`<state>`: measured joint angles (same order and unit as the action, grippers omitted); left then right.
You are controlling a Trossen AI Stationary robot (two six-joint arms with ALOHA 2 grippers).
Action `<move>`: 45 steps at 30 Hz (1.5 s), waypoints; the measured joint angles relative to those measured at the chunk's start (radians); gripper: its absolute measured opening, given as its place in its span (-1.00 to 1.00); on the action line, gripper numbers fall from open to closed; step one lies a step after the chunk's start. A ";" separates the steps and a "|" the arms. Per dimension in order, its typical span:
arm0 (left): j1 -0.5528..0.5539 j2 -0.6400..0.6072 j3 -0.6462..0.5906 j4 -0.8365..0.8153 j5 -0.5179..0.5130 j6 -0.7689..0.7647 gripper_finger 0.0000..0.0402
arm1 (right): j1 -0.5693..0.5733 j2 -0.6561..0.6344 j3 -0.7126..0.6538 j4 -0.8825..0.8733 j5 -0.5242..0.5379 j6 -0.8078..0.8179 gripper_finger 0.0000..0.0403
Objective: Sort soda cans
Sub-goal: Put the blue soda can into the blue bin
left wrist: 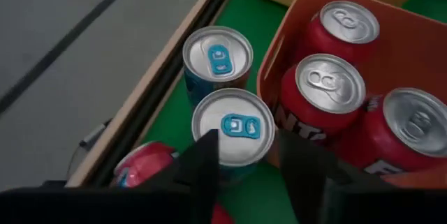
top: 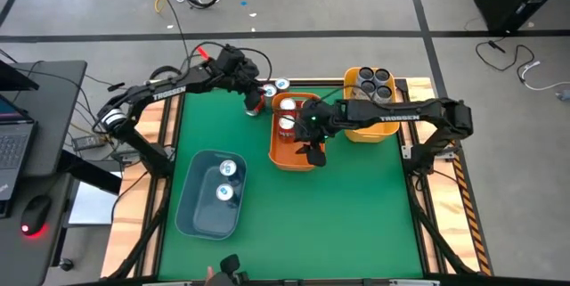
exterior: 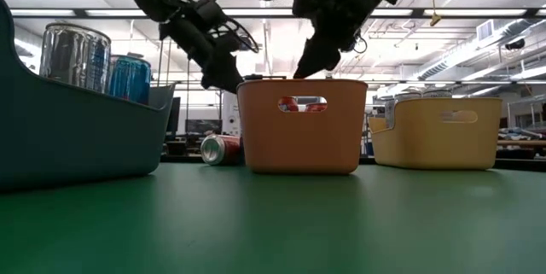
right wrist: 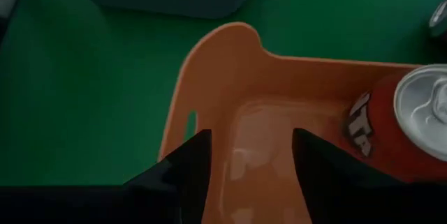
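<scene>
Two teal-blue soda cans [left wrist: 217,54] [left wrist: 234,121] stand upright on the green table beside the orange bin [left wrist: 269,77]. A red can [left wrist: 143,165] lies on its side next to them. Three red cans [left wrist: 328,91] stand in the orange bin. My left gripper [left wrist: 244,175] is open, with its fingers above the red can lying on its side, short of the nearer teal can. My right gripper [right wrist: 244,168] is open over the orange bin's bare near end [right wrist: 258,126] and holds nothing. The blue bin [top: 191,210] holds two teal cans [top: 228,169], and the yellow bin [top: 356,132] holds dark cans [top: 374,84].
The table's wooden far-left edge [left wrist: 150,98] runs close beside the teal cans. The three bins stand on the green mat, with the blue one at near left and the yellow one at far right. Open green surface [top: 356,224] lies at the near right. A laptop and mouse sit off the table on the left.
</scene>
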<state>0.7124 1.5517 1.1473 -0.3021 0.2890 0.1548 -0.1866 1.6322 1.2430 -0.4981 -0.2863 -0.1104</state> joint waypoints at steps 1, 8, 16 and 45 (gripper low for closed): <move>0.000 0.012 0.000 0.014 0.000 -0.007 -0.19 | 0.003 -0.013 -0.006 0.003 0.002 0.004 -0.08; -0.005 0.058 0.000 0.083 0.002 -0.033 0.19 | 0.018 -0.081 -0.015 0.016 0.028 0.010 -0.09; -0.022 0.096 0.000 0.093 -0.011 -0.028 0.28 | 0.018 -0.084 -0.015 0.031 0.031 0.002 -0.10; -0.040 0.138 0.144 -0.118 -0.122 0.046 0.28 | 0.020 -0.082 -0.016 0.025 0.031 -0.016 -0.14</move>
<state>0.6727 1.6895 1.2911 -0.4197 0.1666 0.2009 -0.1664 1.5505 1.2274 -0.4728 -0.2554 -0.1266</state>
